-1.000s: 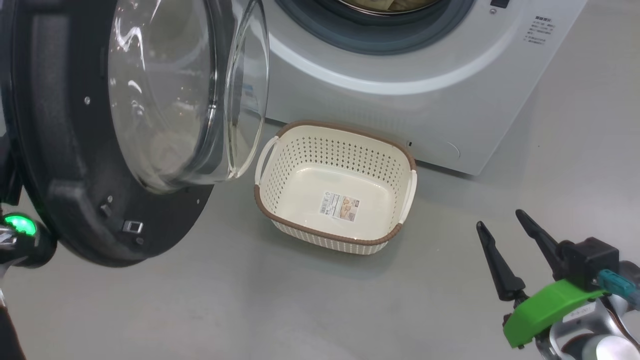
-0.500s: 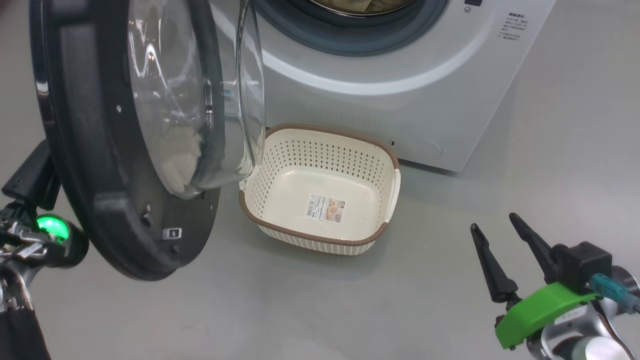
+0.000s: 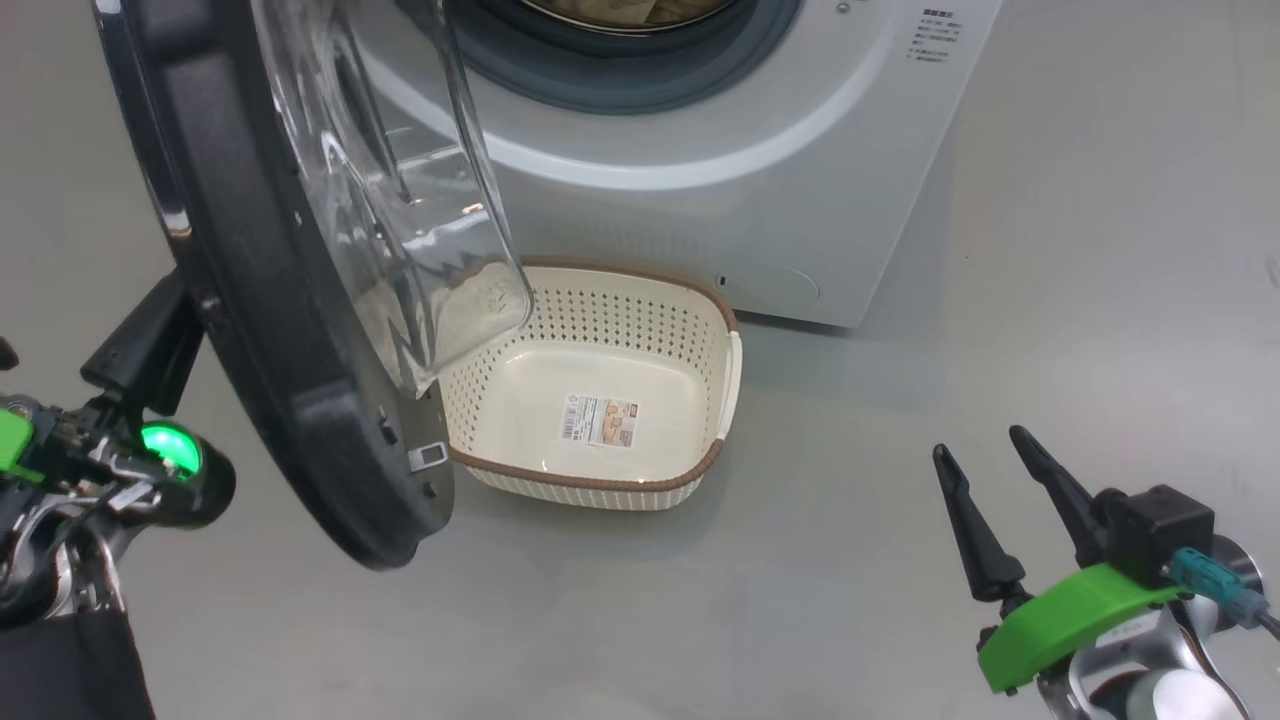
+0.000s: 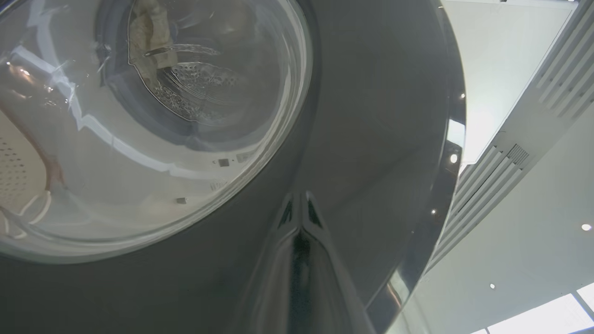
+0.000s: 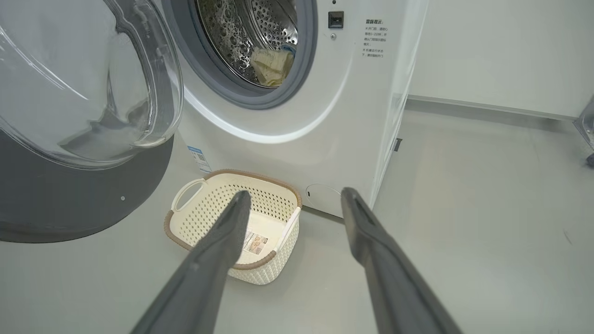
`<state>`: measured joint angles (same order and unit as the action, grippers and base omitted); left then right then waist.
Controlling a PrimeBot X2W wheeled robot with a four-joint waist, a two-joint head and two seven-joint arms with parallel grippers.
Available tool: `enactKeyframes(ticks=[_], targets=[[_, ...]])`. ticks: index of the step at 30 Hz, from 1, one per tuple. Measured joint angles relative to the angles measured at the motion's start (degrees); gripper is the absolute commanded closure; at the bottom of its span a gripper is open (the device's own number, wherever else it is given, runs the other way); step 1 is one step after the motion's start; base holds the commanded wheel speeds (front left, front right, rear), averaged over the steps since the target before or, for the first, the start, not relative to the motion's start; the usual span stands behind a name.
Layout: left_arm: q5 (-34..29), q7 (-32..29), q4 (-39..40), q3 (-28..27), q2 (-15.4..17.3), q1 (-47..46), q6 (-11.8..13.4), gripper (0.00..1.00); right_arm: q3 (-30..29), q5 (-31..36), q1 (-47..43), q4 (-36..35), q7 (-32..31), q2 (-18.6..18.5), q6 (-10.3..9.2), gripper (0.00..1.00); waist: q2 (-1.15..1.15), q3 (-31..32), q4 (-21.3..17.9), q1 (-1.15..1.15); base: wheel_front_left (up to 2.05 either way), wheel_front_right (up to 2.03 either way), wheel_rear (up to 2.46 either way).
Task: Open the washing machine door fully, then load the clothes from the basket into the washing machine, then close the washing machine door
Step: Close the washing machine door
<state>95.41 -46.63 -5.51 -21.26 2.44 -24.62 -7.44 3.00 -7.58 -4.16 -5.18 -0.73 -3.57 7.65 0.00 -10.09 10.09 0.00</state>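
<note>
The washing machine door (image 3: 270, 380) stands part open, its glass bowl (image 3: 420, 200) hanging over the left end of the basket (image 3: 590, 487). My left gripper (image 4: 300, 232) is shut, its tips pressed on the door's glossy black outer face (image 4: 371, 116). The cream basket (image 5: 209, 208) sits on the floor in front of the washing machine (image 3: 800, 150) and holds no clothes. Pale yellow clothes (image 5: 271, 65) lie in the steel drum. My right gripper (image 3: 975, 441) hovers open and holding nothing at the lower right, well clear of the basket.
The left wrist with its green light (image 3: 168, 450) sits behind the door at the lower left. Grey floor (image 3: 1100, 300) stretches to the right of the machine. A white wall with a skirting (image 5: 487, 109) runs behind it.
The door has swung further toward the machine and now looks more edge-on, with my left arm following behind it. The head camera has shifted. My right gripper has moved a little.
</note>
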Motion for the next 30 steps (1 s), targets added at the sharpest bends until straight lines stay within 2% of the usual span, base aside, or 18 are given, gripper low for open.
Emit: enactKeyframes(ticks=[14,19,30], targets=[[-1.0,6.1,-3.5,7.8,-0.5,-3.5,0.0,1.0,-0.5,-0.5,1.8,1.5,1.8,0.5,0.0,0.0,0.0,-1.7,-4.5,0.0,0.0,0.0,0.0],[1.0,8.4,-4.2,11.6,-0.6,-5.1,0.0,1.0,-0.6,-0.5,2.3,2.0,2.4,0.7,0.0,0.0,0.0,-2.3,-5.7,0.0,0.0,0.0,0.0],[-0.1,16.5,-6.3,17.1,-0.6,-7.5,0.0,1.0,-0.6,-1.1,3.1,3.4,3.7,0.8,0.0,0.0,0.0,-2.7,-8.7,0.0,0.0,0.0,0.0]])
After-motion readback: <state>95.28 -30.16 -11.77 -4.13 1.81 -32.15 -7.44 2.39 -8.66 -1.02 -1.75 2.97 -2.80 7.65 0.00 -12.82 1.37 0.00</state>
